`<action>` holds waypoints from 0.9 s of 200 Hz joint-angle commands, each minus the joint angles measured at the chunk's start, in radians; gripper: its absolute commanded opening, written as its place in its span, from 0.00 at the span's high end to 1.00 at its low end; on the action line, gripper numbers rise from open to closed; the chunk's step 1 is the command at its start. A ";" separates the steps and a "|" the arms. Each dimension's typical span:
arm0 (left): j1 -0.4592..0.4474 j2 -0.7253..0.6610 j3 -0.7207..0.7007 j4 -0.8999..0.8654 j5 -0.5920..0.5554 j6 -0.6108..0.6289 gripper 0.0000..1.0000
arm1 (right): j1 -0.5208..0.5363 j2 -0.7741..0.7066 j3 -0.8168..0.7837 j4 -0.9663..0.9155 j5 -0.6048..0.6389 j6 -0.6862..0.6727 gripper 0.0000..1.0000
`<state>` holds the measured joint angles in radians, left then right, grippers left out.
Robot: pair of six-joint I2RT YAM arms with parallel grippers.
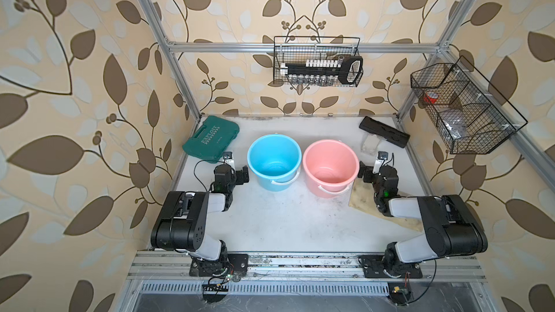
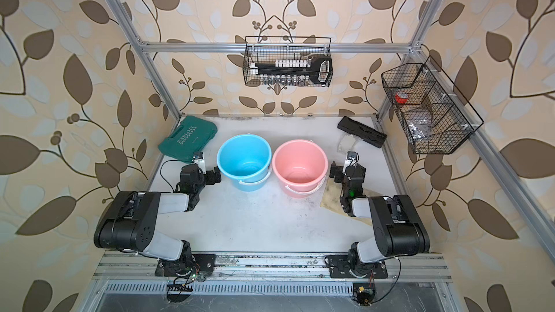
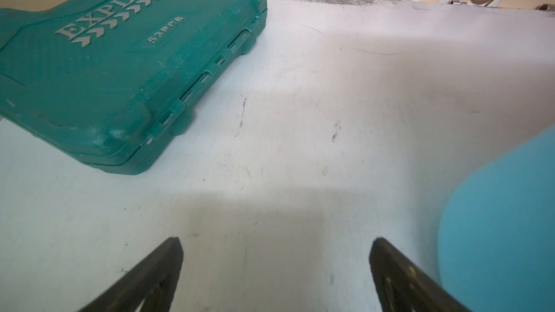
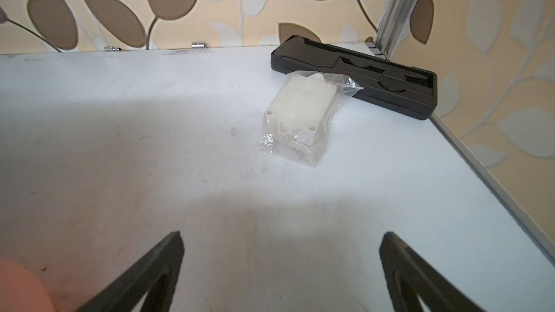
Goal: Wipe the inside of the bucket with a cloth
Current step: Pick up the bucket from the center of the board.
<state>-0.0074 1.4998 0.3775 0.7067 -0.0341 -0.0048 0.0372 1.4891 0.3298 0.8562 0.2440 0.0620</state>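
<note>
Wallpapered cell, scuffed white table [image 1: 270, 223]. Blue bucket [image 1: 274, 160] and pink bucket [image 1: 330, 169] stand upright side by side mid-table, both apparently empty. Rims are touching or just apart, can't tell which.

Cloth [image 1: 362, 198] lies flat on the table just right of the pink bucket. My guess is that pink is the target and the right arm does the pick. The task doesn't say which bucket.

Right end effector [image 4: 282, 241] has its jaws spread wide with nothing between them. It sits low beside the pink bucket, pointing far.

Left end effector [image 3: 274, 244] is also spread and empty, just left of the blue bucket, likely placed to steady it.

Hidden or unclear:
- The right arm covers much of the cloth.
- Neither wrist view shows the cloth.
- The right wrist view catches the pink bucket only as a blurred sliver.
- I can't judge dirt on the bucket floors.
</note>
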 commanded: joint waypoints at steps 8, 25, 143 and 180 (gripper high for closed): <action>-0.008 -0.004 0.015 0.019 -0.003 0.002 0.01 | 0.002 0.014 0.021 0.000 0.015 -0.007 0.01; -0.007 -0.004 0.015 0.019 -0.003 0.002 0.01 | 0.001 0.014 0.021 0.000 0.014 -0.007 0.01; -0.007 -0.003 0.016 0.017 -0.002 0.002 0.01 | 0.000 0.013 0.021 0.000 0.016 -0.007 0.01; -0.007 -0.010 0.009 0.023 -0.001 0.002 0.01 | 0.033 -0.019 -0.012 0.044 0.103 -0.008 0.01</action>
<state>-0.0074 1.4998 0.3775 0.7067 -0.0341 -0.0048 0.0467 1.4860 0.3294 0.8536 0.2794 0.0628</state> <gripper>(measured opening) 0.989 0.988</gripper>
